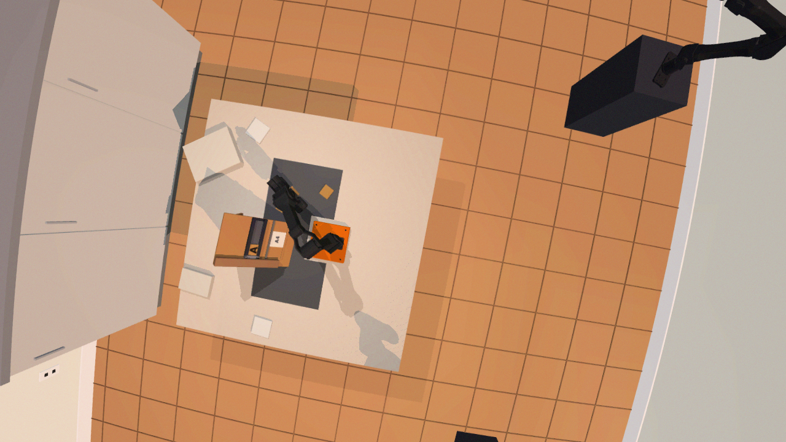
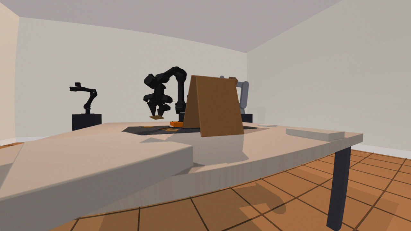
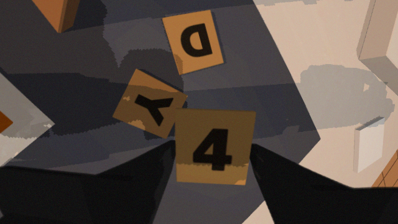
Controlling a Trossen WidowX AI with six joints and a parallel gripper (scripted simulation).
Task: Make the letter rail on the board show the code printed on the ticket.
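Observation:
My gripper (image 2: 156, 115) (image 3: 212, 147) is shut on the 4 tile (image 3: 214, 174) (image 2: 156, 117), holding it by its sides above the dark mat (image 1: 291, 291) (image 3: 280, 106). The 4 looks upright in the wrist view. The Y tile (image 3: 147, 115) and the D tile (image 3: 199, 40) lie on the mat beyond it. Another tile (image 1: 326, 191) lies on the mat, its letter unreadable. The orange-brown board (image 1: 233, 236) (image 2: 219, 106) carries the ticket (image 1: 277, 232) reading A4. The A tile (image 1: 253, 250) sits at the left end of the dark letter rail (image 1: 258, 231). The arm hides part of the mat.
A large pale block (image 1: 213, 152) and a small white block (image 1: 256, 130) stand beyond the mat. Another pale block (image 1: 196, 281) (image 2: 314, 134) is near the counter edge, with a small white piece (image 1: 261, 326) nearby. The orange arm base (image 1: 339, 255) is beside the board.

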